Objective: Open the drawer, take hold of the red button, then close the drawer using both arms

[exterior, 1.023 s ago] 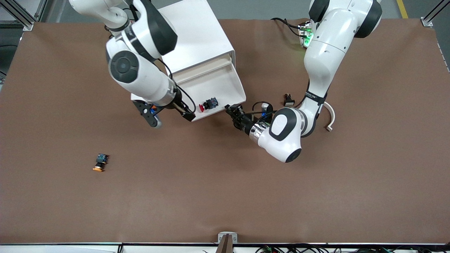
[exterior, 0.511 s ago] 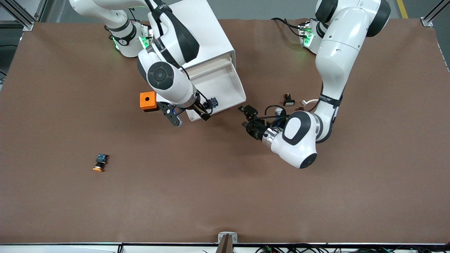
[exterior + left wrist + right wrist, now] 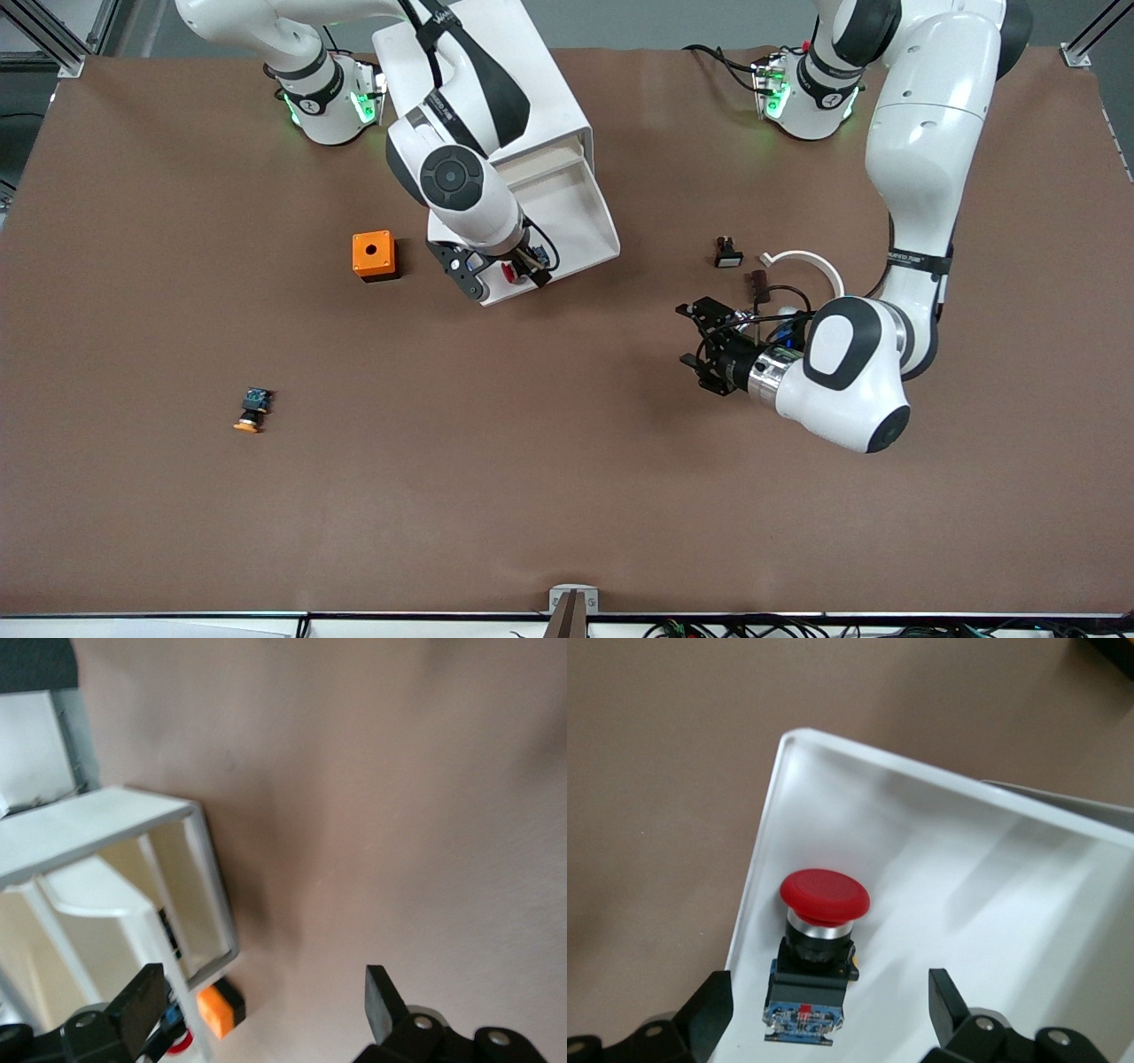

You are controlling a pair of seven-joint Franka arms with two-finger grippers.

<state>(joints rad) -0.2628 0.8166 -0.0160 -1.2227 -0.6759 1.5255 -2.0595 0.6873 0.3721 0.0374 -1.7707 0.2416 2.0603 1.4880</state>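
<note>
Here, your right arm reaches from its base over the white cabinet (image 3: 496, 80), forearm angled down; the right gripper (image 3: 505, 270) hangs over the pulled-out drawer (image 3: 585, 221), fingers (image 3: 700, 1010) apart, nothing between them. The button (image 3: 815, 948) lies on its side in the drawer's front corner, straight under that gripper, red cap toward the side wall. Your left arm bends low over bare table (image 3: 567, 461); the left gripper (image 3: 695, 341), at four o'clock from the drawer, stands spread and empty.
</note>
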